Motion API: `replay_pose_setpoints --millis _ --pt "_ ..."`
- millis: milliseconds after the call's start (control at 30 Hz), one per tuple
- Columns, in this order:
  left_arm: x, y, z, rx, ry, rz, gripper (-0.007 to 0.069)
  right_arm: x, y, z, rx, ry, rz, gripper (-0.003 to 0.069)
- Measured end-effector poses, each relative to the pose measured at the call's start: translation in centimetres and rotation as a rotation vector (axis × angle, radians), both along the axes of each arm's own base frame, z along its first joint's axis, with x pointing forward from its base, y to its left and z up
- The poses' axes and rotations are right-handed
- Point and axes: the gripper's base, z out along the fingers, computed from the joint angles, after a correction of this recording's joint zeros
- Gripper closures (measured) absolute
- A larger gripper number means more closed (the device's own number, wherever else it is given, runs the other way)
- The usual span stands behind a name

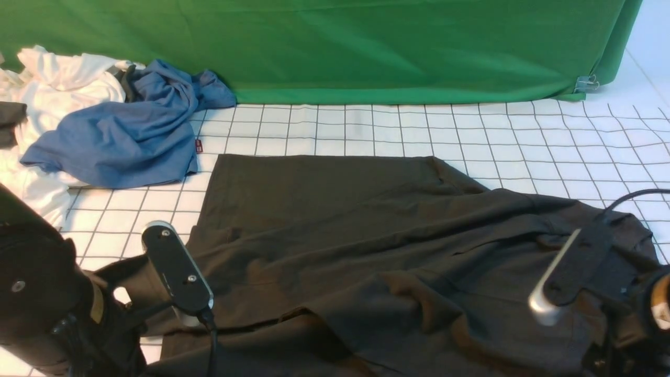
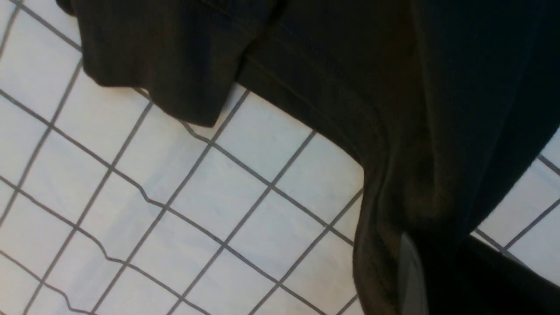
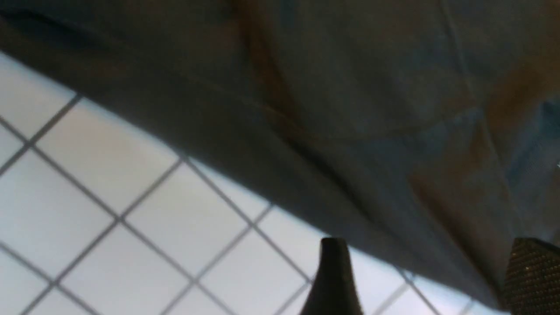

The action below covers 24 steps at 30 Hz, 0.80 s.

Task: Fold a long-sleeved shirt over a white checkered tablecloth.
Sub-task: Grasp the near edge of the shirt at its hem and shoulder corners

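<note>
The long-sleeved shirt (image 1: 366, 235), very dark charcoal, lies spread and creased across the white checkered tablecloth (image 1: 356, 125), reaching the near edge of the front view. In the left wrist view my left gripper (image 2: 437, 267) is shut on a bunched fold of the shirt (image 2: 393, 109), and a cuff hangs over the tablecloth (image 2: 197, 210). My right gripper (image 3: 431, 280) stands open. Its fingertips (image 3: 332, 271) are wide apart, just over the shirt's edge (image 3: 350, 109) where it meets the tablecloth (image 3: 109, 197); nothing is pinched. Both arms sit low in the front view's near corners.
A crumpled blue shirt (image 1: 125, 131) and a white garment (image 1: 52, 84) are heaped at the far left. A green backdrop cloth (image 1: 335, 47) hangs along the back, held by a metal clip (image 1: 586, 84) at the right. The tablecloth is wrinkled at the far right.
</note>
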Motion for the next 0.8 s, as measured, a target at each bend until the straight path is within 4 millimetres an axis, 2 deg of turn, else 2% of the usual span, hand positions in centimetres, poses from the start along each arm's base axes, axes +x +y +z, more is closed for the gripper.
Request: replay_pose_setpoints --millis 333,433,500,667,800 --pt "0.0 0.0 0.0 -0.004 -0.001 0.001 0.0653 2.7 1.9 -5.2 -0.036 0.101 0.027 0.0135" --pt "0.0 0.0 0.0 -0.004 -0.001 0.001 0.0653 2.8 2.0 -5.8 -0.046 0.120 0.027 0.0145" --pt "0.0 0.0 0.0 -0.005 0.000 0.002 0.0653 2.8 2.0 -5.9 -0.049 0.123 0.028 0.0178" --pt "0.0 0.0 0.0 -0.007 0.001 0.002 0.0653 2.8 2.0 -5.9 -0.050 0.124 0.030 0.0335" --pt "0.0 0.0 0.0 -0.006 0.003 0.002 0.0653 2.7 1.9 -6.0 -0.065 0.142 0.024 0.0554"
